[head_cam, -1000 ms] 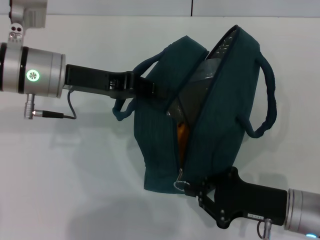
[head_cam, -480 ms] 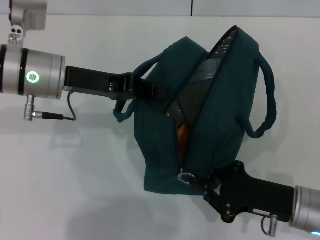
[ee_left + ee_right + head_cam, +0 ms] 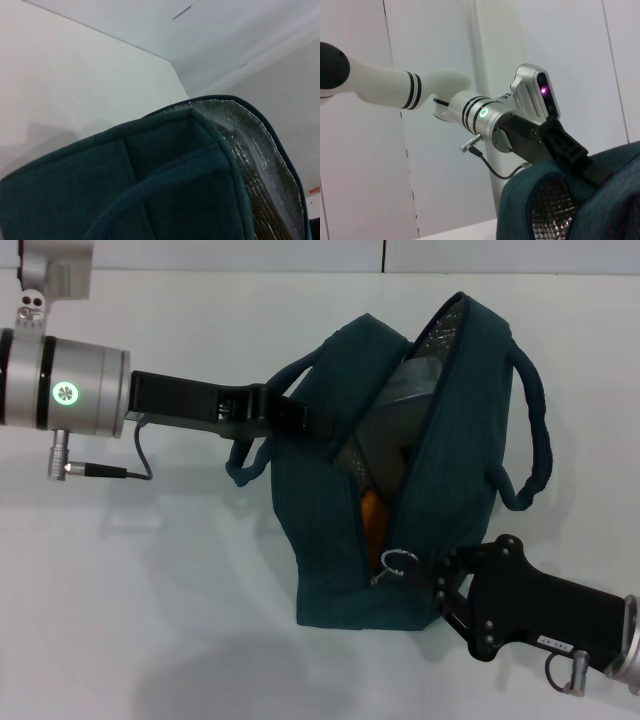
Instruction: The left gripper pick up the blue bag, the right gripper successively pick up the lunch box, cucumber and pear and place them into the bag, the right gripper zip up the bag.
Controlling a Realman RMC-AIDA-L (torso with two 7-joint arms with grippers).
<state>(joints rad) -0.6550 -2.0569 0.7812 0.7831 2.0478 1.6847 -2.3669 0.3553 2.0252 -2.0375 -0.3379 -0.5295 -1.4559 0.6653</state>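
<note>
The blue bag (image 3: 330, 540) stands on the white table, its zipper opening facing me and its silver lining (image 3: 260, 165) showing. My left gripper (image 3: 288, 414) is shut on the bag's upper left side by one handle; it also shows in the right wrist view, left gripper (image 3: 572, 152) on the bag (image 3: 590, 200). My right gripper (image 3: 438, 583) is at the bag's lower right, shut on the zipper pull next to its ring (image 3: 398, 561). Inside the opening I see the orange pear (image 3: 371, 510) and part of the clear lunch box (image 3: 395, 405). The cucumber is hidden.
The white table (image 3: 150, 590) spreads under and around the bag. A wall (image 3: 300, 252) runs behind its far edge. The left arm's cable (image 3: 140, 465) hangs below its wrist.
My right gripper has moved right and up along the bag, drawing the ring pull with it. The zipper opening is about as long as before. The left arm has stayed put.
</note>
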